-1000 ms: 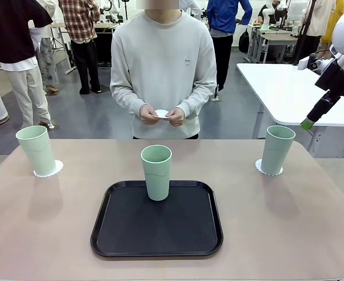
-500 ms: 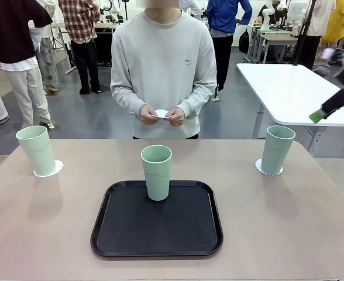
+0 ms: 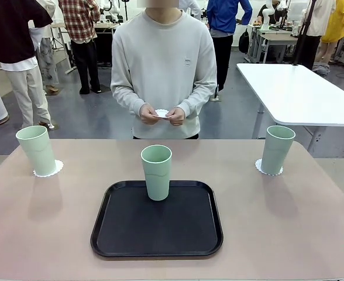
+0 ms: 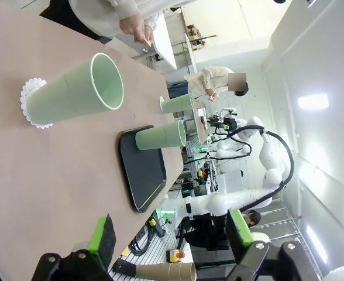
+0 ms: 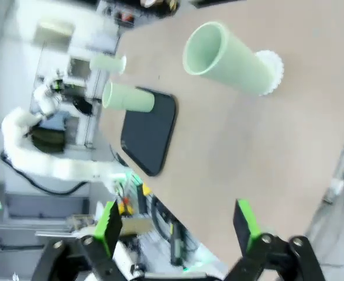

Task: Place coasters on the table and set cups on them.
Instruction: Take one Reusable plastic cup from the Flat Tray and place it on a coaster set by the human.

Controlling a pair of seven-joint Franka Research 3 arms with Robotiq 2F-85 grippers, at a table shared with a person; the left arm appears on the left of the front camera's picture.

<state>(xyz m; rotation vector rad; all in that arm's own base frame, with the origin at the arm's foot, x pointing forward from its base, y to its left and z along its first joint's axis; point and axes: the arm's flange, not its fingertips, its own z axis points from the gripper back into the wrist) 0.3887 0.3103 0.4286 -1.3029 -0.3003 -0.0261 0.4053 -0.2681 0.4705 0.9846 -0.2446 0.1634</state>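
On the beige table, a mint-green cup stands on a lacy white coaster at far left. Another cup stands on a coaster at far right. A third cup stands upright at the back edge of the black tray. The person across the table holds a coaster in both hands at waist height. My left gripper hangs open and empty above the table, well short of the left cup. My right gripper is open and empty too, away from the right cup.
A white rectangular table stands behind the right corner. Several people stand in the room behind. Wide bare tabletop lies on both sides of the tray and in front of it.
My right arm, seen at the upper right a second ago, has drawn back to the right and left the front view. The cups, coasters and the person's hands have not moved.
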